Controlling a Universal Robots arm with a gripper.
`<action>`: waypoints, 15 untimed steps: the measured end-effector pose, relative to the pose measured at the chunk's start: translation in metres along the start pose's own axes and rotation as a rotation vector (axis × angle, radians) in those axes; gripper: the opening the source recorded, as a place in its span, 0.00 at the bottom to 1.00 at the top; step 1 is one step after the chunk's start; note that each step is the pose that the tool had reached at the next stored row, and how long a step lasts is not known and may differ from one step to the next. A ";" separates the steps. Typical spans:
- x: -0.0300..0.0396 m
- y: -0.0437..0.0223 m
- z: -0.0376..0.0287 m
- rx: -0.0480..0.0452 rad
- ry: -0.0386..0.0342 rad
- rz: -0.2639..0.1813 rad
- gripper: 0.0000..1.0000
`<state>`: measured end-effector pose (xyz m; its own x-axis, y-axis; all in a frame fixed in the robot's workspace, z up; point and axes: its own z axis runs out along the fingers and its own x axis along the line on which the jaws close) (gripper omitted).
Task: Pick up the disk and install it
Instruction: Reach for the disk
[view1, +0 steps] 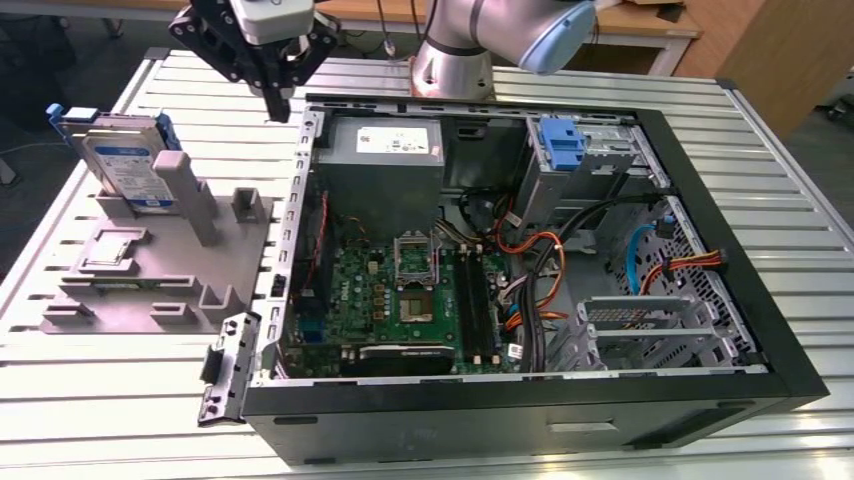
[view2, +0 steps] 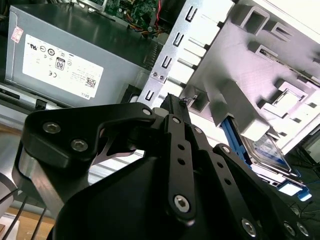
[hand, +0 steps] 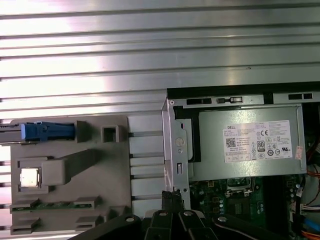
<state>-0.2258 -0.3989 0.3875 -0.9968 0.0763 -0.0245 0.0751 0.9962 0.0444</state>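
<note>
The disk, a silver-grey drive with a white and blue label in a blue carrier, stands upright in a grey fixture at the exterior view's left. My gripper hangs above the table between the fixture and the open computer case, just outside the case's wall, to the right of the disk and apart from it. Its fingers are shut with nothing between them. In the first wrist view the disk appears edge-on beyond the gripper. In the second wrist view the disk lies past the gripper.
Inside the case are a grey power supply, a green motherboard, loose cables and a metal drive cage. An upright blue latch piece sits on a grey cage at the back. Everything rests on a slatted metal table.
</note>
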 end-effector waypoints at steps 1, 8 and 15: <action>0.0009 -0.0001 0.0000 0.0000 0.0000 0.000 0.10; 0.0069 -0.0005 0.0004 0.0001 0.0000 0.000 0.10; 0.0126 -0.0010 0.0008 0.0000 0.0000 0.000 0.10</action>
<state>-0.2384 -0.3989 0.3864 -0.9968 0.0762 -0.0245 0.0751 0.9962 0.0444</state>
